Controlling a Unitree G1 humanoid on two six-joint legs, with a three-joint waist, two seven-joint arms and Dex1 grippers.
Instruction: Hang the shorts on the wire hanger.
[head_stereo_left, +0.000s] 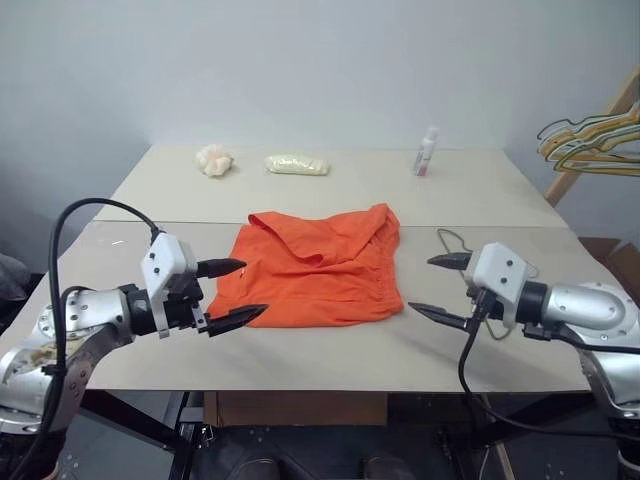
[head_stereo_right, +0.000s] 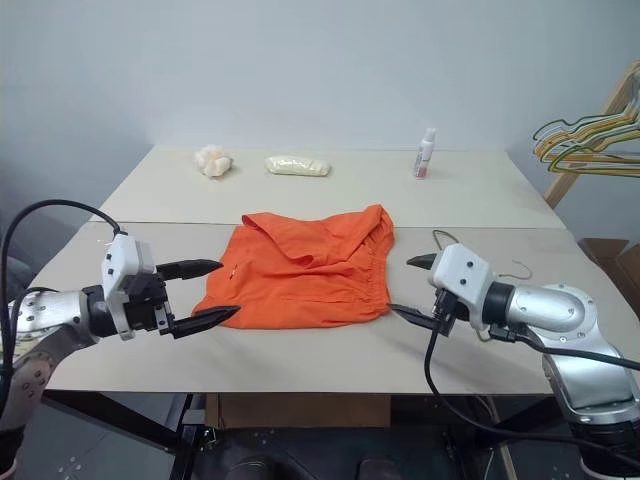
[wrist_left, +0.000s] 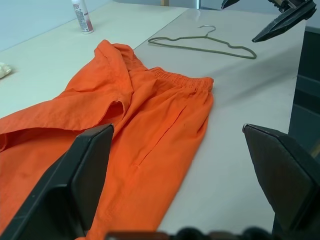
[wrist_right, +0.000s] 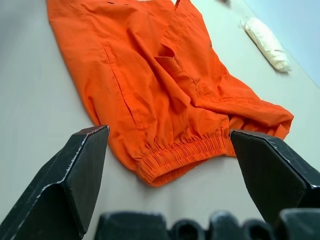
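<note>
Orange cloth, the shorts (head_stereo_left: 315, 268) at mid-table are judged light and limp, best pinched at the waistband by the spread, empty fingers of the left gripper (head_stereo_left: 228, 292) and right gripper (head_stereo_left: 440, 287).

Both arms are brushed silver metal with rounded joint housings, each ending in a white boxy wrist block. The left gripper (head_stereo_left: 232, 292) and right gripper (head_stereo_left: 438, 285) carry tapered black fingers. Black cables loop behind each wrist.

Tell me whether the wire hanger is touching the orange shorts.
Apart. In the left wrist view the wire hanger lies flat on the table, with a strip of bare tabletop between it and the waistband of the shorts.
</note>
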